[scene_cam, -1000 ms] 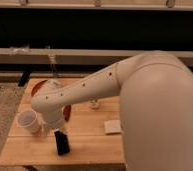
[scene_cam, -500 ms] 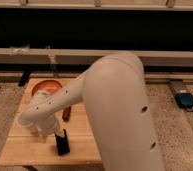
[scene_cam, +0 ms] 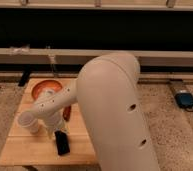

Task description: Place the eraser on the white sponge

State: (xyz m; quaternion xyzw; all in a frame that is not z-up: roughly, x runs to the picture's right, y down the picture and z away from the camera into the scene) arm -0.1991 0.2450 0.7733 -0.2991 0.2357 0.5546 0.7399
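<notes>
One wooden table (scene_cam: 20,150) on speckled floor (scene_cam: 172,132) holds the eraser (scene_cam: 63,144) near its front edge, my gripper (scene_cam: 55,129) just beside it, its fingers apart, an orange bowl (scene_cam: 44,89) toward the back-left corner.

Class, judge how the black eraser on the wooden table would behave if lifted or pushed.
The eraser looks flat and blocky, so it probably stays stiff and slides rather than rolls. Lying flat on the table, it seems unlikely to tip. The claw sits just above its far end.
</notes>
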